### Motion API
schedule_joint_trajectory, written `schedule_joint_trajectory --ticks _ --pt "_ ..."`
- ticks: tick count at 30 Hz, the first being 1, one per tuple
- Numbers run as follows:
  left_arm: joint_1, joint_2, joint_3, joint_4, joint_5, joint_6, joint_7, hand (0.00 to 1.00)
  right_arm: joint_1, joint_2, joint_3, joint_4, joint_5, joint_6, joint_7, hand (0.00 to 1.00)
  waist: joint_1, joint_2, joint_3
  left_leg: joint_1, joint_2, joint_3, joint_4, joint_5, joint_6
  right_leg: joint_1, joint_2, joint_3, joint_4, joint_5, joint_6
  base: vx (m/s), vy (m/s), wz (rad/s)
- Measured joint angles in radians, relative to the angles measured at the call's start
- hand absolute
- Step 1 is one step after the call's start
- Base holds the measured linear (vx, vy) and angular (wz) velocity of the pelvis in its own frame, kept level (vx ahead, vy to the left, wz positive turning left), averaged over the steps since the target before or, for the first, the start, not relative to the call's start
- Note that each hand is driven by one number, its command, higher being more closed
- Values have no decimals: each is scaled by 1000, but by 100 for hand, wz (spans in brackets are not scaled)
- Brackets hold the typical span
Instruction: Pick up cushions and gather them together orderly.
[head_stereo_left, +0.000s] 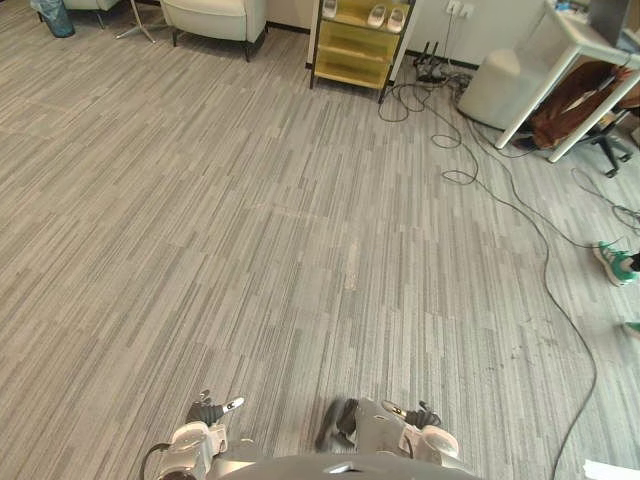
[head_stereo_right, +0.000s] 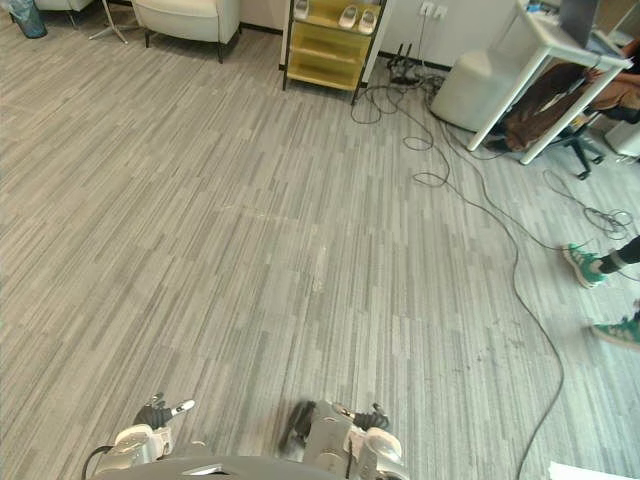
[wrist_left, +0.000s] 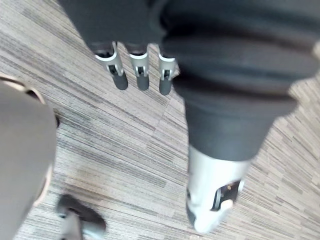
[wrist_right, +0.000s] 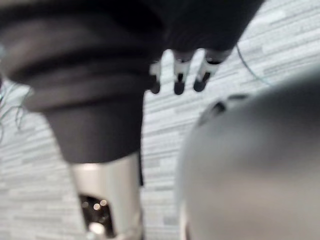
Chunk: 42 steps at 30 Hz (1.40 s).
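My left hand (wrist_left: 131, 70) hangs over the grey striped carpet (head_stereo_left: 300, 250), fingers straight and pointing at the floor, thumb (wrist_left: 212, 197) held apart. Nothing is in its grasp. My right hand (wrist_right: 179, 76) hangs the same way above the carpet, its fingers relaxed and its thumb (wrist_right: 107, 195) apart, with nothing between them.
A cream armchair (head_stereo_left: 215, 18) and a yellow shelf cart (head_stereo_left: 355, 45) stand along the far wall. At the far right a white table (head_stereo_left: 580, 55) stands with a white stool (head_stereo_left: 505, 88) beside it. Black cables (head_stereo_left: 500, 195) trail down the right side. A person's green shoes (head_stereo_left: 615, 262) stand at the right edge.
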Motion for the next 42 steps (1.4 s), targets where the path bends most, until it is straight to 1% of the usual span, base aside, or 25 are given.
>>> schedule_joint_trajectory --ticks 1,3,6,7,8,9,10,12,13,14,16,18,20,22,24,25,26,27,29,31,33,36,40,41,42 --pt "-1 9 1 -15 0 -1 -4 0 -1 1 7 15 2 4 -2 0 4 5 4 -100 26 11 193 -40 5 99 26 7 -26 -46 -8 634 -179 -11" --pt "-1 12 7 -52 -2 -4 -4 0 11 9 29 21 11 7 -2 0 6 -23 21 -214 14 49 251 -97 18 245 43 16 -104 -91 -4 659 -189 11" --pt "-2 23 -23 -88 -3 -20 -4 0 -11 2 42 88 35 6 -4 0 39 -43 12 -363 -67 135 -66 -176 24 413 51 37 -265 -73 42 537 -98 -23" --pt "-4 24 -31 -88 -3 -26 -3 0 -16 2 33 100 37 6 -5 0 49 -42 10 -370 -122 158 -354 -158 16 463 50 58 -320 -72 61 720 7 -66" --pt "-3 25 -31 -86 -7 -30 -3 0 -19 2 32 101 37 5 -5 0 62 -43 10 -368 -172 150 -612 -37 31 518 48 90 -376 -77 83 734 39 -84" --pt "0 33 -30 -84 -8 -30 -1 0 -14 8 33 102 37 6 -5 0 79 -53 4 -353 -193 142 -668 52 38 545 46 119 -402 -75 101 677 69 -89" --pt "-1 58 -31 -69 -7 -28 3 0 -12 36 34 102 35 6 -4 0 86 -90 -14 -328 -236 148 -692 103 101 576 12 160 -436 -74 117 582 48 -48" --pt "-4 67 -27 -66 -9 -28 1 0 -15 48 25 98 29 11 -3 0 58 -109 -16 -362 -231 152 -587 38 141 575 -12 181 -422 -43 156 693 118 -9" --pt "-2 70 8 -62 -11 -28 0 0 -16 56 20 96 26 17 -3 0 81 -109 -12 -418 -214 179 -418 -15 175 573 -19 214 -345 -26 161 602 158 -19" --pt "1 74 7 -52 -11 -28 2 0 -2 58 19 99 26 18 -3 0 83 -114 -15 -396 -221 178 -430 -40 155 563 -25 221 -277 -32 166 526 149 -34" --pt "21 96 -22 -14 -10 -16 3 0 28 40 16 87 5 15 -1 0 66 -114 -32 -250 -253 154 -540 -140 136 385 -92 227 218 -5 208 591 113 13" --pt "12 118 -58 4 -10 -3 4 0 28 33 35 84 -13 18 1 0 50 -136 -26 -151 -289 148 -571 -155 144 215 -181 199 565 -19 184 570 52 42" --pt "15 104 -58 3 -10 2 4 0 29 22 34 71 -12 13 2 0 43 -117 -12 -43 -283 143 -621 -156 145 150 -209 137 607 -49 162 385 7 16" --pt "18 96 -55 2 -11 1 4 0 28 21 31 48 -13 13 2 0 36 -96 -2 67 -263 140 -694 -159 138 107 -209 52 474 -95 130 398 -52 19" --pt "24 98 -47 -1 -12 1 4 0 28 27 31 49 -12 12 3 0 33 -104 -7 100 -255 129 -718 -176 110 80 -190 26 311 -95 126 386 -122 21" --pt "25 101 -44 -3 -12 0 4 0 28 31 31 50 -12 13 3 0 31 -115 -12 116 -257 127 -730 -191 88 62 -167 30 166 -69 120 386 -182 26" --pt "35 109 -41 -7 -12 0 4 0 32 38 32 56 -12 14 3 0 30 -139 -24 128 -274 116 -744 -205 71 54 -145 58 0 55 102 502 -251 35" --pt "34 115 -28 -1 -10 -3 6 0 39 42 23 67 -7 14 12 0 32 -161 -39 146 -295 82 -747 -233 50 47 -138 82 -54 103 54 435 -207 13" --pt "55 61 -24 12 -5 0 6 0 36 15 9 73 -11 14 12 0 34 -71 -70 137 -230 73 -724 -240 41 83 -78 60 -112 93 49 383 -172 -5" --pt "47 50 -23 11 -1 0 5 0 36 -2 1 79 -10 13 11 0 31 -34 -71 78 -197 69 -601 -235 28 123 -48 42 -172 86 46 348 -163 16" --pt "42 49 -26 2 -1 0 4 0 38 -2 3 82 -3 13 9 0 35 -45 -63 -13 -165 71 -405 -225 -8 163 -40 31 -216 78 37 340 -101 15" --pt "42 56 -28 -9 -1 -1 4 0 43 -1 2 90 5 14 0 0 34 -48 -61 -78 -144 79 -342 -266 3 241 -37 24 -259 68 42 174 11 3" --pt "38 59 -29 -19 -2 -2 3 0 41 2 2 90 9 14 -3 0 36 -51 -60 -161 -121 67 -516 -262 9 277 -46 54 -289 73 85 135 148 -21" --pt "35 57 -32 -17 -3 -2 3 0 47 3 1 91 9 14 -3 0 34 -55 -58 -167 -131 56 -576 -174 -14 277 -61 73 -280 66 114 99 212 -27" --pt "33 65 -32 -12 -2 -1 4 0 54 6 -1 90 10 14 -5 0 35 -68 -67 -143 -160 76 -608 -166 -1 277 -75 92 -284 74 135 158 242 -21"
